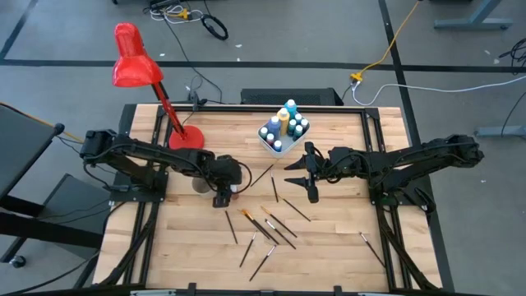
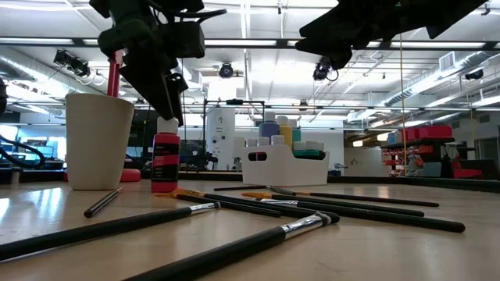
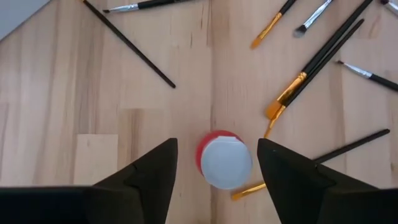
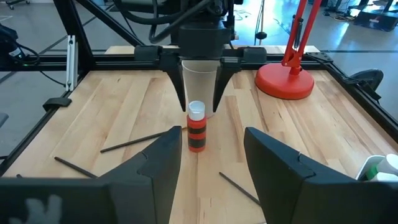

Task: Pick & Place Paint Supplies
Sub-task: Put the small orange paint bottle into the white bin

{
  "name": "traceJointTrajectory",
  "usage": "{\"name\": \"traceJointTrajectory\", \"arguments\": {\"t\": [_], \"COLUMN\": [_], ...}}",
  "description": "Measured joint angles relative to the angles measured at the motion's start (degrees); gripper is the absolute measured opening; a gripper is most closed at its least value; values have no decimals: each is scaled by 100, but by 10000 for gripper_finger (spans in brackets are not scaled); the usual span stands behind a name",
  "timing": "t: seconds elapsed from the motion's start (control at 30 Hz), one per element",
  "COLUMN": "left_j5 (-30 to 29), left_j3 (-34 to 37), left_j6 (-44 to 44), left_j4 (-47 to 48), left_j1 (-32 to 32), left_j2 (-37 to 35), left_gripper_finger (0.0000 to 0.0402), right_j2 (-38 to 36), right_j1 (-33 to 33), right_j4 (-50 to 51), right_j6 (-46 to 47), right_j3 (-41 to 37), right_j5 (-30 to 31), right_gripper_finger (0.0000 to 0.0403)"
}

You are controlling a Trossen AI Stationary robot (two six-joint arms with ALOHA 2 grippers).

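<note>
We see the red paint bottle (image 3: 222,159) upright on the table beside the beige cup (image 2: 97,140), directly below our left gripper (image 3: 216,168), whose spread fingers flank it untouched. The right gripper (image 4: 211,163) (also open, empty) hangs farther off.

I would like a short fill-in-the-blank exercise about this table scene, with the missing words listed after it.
1. The left gripper is open, its fingers on either side of a ____ paint bottle with a white cap.
2. That bottle stands ____ on the table.
3. The other bottles sit in a white ____.
4. Most brushes lie loose on the ____.

Missing words: red; upright; tray; table
</note>
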State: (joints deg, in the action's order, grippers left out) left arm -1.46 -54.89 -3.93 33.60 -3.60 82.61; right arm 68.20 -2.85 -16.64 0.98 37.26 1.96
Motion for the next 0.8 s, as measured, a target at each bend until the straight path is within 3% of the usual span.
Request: {"name": "traceJointTrajectory", "arguments": {"t": [0.8], "left_j5": [86], "left_j3": [3], "left_j6": [-294], "left_j4": [-2], "left_j1": [-33], "left_j2": [0], "left_gripper_finger": [228], "right_j2": [0], "right_j1": [0], "right_j4": [7], "right_j6": [-1], "right_j3": [0], "right_j5": [-2], "right_gripper_finger": [181]}}
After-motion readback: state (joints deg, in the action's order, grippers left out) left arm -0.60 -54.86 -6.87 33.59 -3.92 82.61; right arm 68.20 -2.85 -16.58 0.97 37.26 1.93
